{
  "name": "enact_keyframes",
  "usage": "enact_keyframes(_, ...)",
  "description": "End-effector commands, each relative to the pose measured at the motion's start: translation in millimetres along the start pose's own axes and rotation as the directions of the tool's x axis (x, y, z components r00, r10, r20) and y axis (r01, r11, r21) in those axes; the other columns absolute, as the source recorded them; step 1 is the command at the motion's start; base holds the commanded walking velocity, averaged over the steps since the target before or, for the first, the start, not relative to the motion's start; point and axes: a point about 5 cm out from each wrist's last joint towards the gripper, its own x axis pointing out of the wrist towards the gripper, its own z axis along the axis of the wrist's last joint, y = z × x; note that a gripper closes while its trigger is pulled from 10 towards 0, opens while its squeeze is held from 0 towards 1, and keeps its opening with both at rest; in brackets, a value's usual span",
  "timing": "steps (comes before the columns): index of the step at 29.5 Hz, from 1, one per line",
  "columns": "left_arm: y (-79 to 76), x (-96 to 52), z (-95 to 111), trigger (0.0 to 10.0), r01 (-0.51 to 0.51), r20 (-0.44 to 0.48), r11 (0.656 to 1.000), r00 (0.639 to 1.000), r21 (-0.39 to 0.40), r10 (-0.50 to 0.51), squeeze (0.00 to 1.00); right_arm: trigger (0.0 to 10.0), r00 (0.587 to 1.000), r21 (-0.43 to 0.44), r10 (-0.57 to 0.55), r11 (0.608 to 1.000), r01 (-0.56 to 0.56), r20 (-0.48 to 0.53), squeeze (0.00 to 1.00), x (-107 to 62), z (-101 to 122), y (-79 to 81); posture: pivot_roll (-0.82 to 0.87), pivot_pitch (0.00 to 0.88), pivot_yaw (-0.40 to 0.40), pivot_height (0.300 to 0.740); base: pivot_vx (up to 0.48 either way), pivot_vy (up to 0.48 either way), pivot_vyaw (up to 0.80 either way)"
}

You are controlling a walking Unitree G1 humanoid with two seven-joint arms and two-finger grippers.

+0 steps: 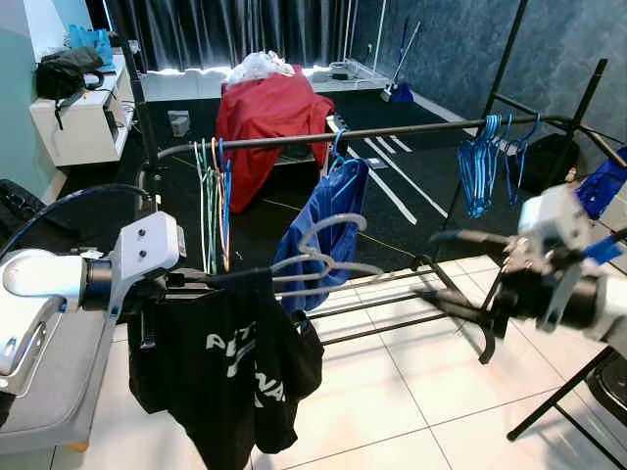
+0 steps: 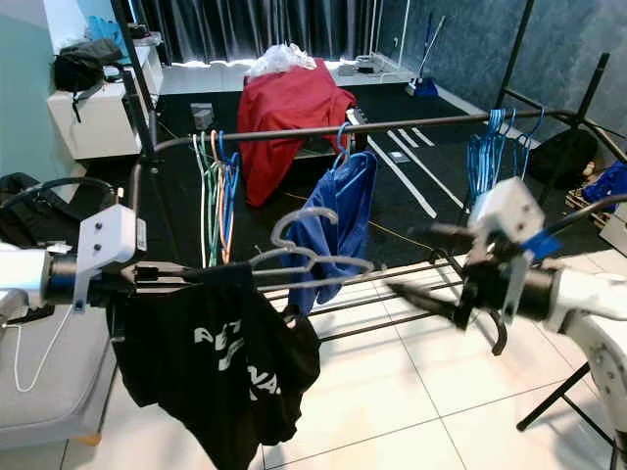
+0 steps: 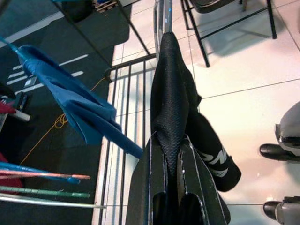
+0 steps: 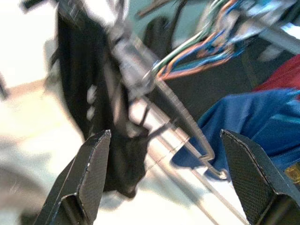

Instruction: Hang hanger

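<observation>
Left gripper [image 1: 201, 279] clamped on the shoulder of a black T-shirt [image 1: 230, 377] draped over a grey wire hanger [image 1: 323, 259], held out level in front of the clothes rack [image 1: 392, 130]. Fingers [image 3: 180, 187] pinched shut on the dark fabric in the left wrist view, the hanger's metal running on beyond them. Hook of the hanger curled upward, below the rack's top bar and not on it, just in front of a blue garment [image 1: 333, 220] hanging from that bar. Right gripper [image 1: 446, 269] spread wide and holding nothing, pointed toward the hanger from the right, fingertips apart from it; both broad black pads [image 4: 91, 173] framing the blurred hanger and shirt in the right wrist view. Bunch of bare coloured hangers [image 1: 214, 201] on the bar to the left, a cluster of blue hangers [image 1: 485, 162] to the right. Red cloth [image 1: 274, 113] heaped over furniture behind the rack, on dark carpet; white tiled floor [image 1: 411, 392] underfoot.
</observation>
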Motion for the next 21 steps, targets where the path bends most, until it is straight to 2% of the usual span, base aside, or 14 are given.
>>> enact_keyframes(1, 0.8, 4.5, 17, 10.0, 0.057, 0.035, 0.996, 0.998, 0.071, -0.059, 0.00, 10.0, 0.995, 0.001, 0.086, 0.996, -0.086, -0.048, 0.00, 3.1, -7, 4.9, -0.04, 0.000, -0.018, 0.740, 0.000, 0.000, 0.00)
enact_keyframes(10, -1.4, 14.0, 35, 10.0, 0.110, 0.097, 0.987, 0.988, 0.113, -0.121, 0.00, 10.0, 0.976, 0.004, 0.214, 0.977, -0.214, -0.026, 0.00, 12.1, -1, 11.4, -0.05, 0.000, -0.019, 0.740, 0.000, 0.000, 0.00)
enact_keyframes(14, -2.3, 14.7, 37, 10.0, 0.120, 0.101, 0.986, 0.986, 0.116, -0.132, 0.00, 10.0, 0.975, 0.003, 0.221, 0.975, -0.221, -0.009, 0.00, 13.0, 1, 11.3, -0.05, 0.000, -0.019, 0.740, 0.000, 0.000, 0.00)
enact_keyframes(21, -11.6, 19.9, 43, 10.0, 0.192, 0.100, 0.971, 0.973, 0.143, -0.207, 0.00, 10.0, 0.968, 0.021, 0.243, 0.969, -0.244, 0.055, 0.00, 14.1, 5, 12.9, -0.05, 0.000, -0.028, 0.740, 0.000, 0.000, 0.00)
